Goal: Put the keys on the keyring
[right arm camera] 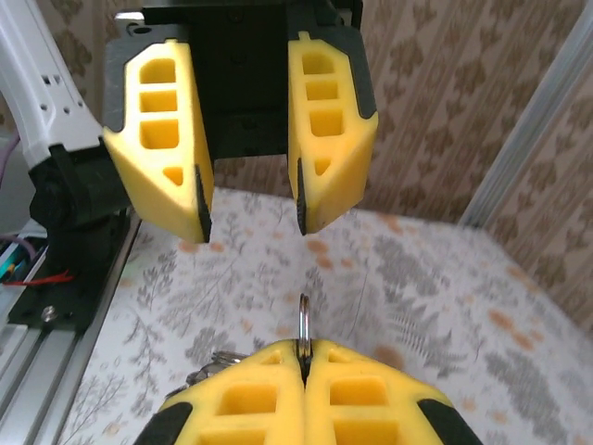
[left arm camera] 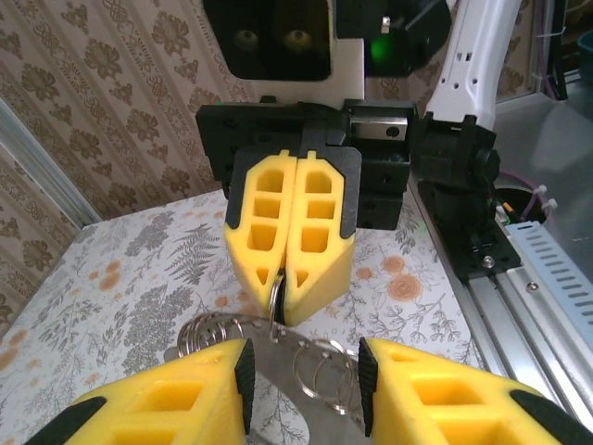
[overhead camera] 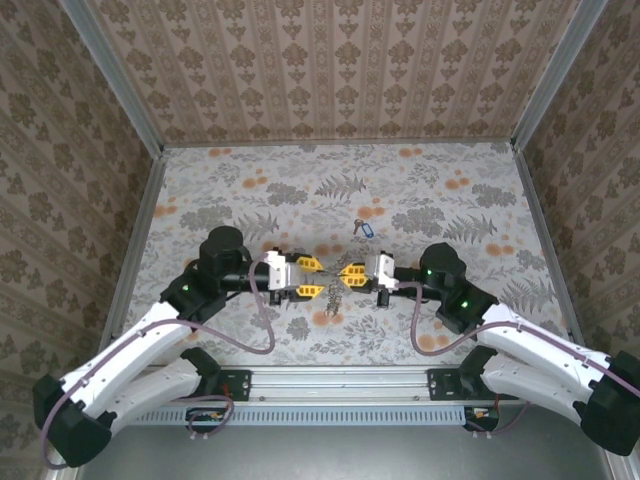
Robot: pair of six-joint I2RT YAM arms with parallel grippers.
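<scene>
The keys (overhead camera: 364,229), a tiny blue-tagged item with a small dark metal part, lie on the flowered table (overhead camera: 250,190) just beyond both grippers. My right gripper (overhead camera: 347,272) is shut on the keyring (right arm camera: 303,323), a thin ring seen edge-on and standing up from between its pads. In the left wrist view the keyring (left arm camera: 276,295) hangs from the right gripper (left arm camera: 283,313) and joins a flat metal piece with several more rings (left arm camera: 320,375). My left gripper (left arm camera: 303,375) faces it, open, its fingers either side of that metal piece without touching it.
Patterned walls close in the table on three sides. A metal rail (overhead camera: 330,378) runs along the near edge by the arm bases. The two grippers (overhead camera: 318,279) meet tip to tip at the table's near centre, with bare cloth to the far left and far right.
</scene>
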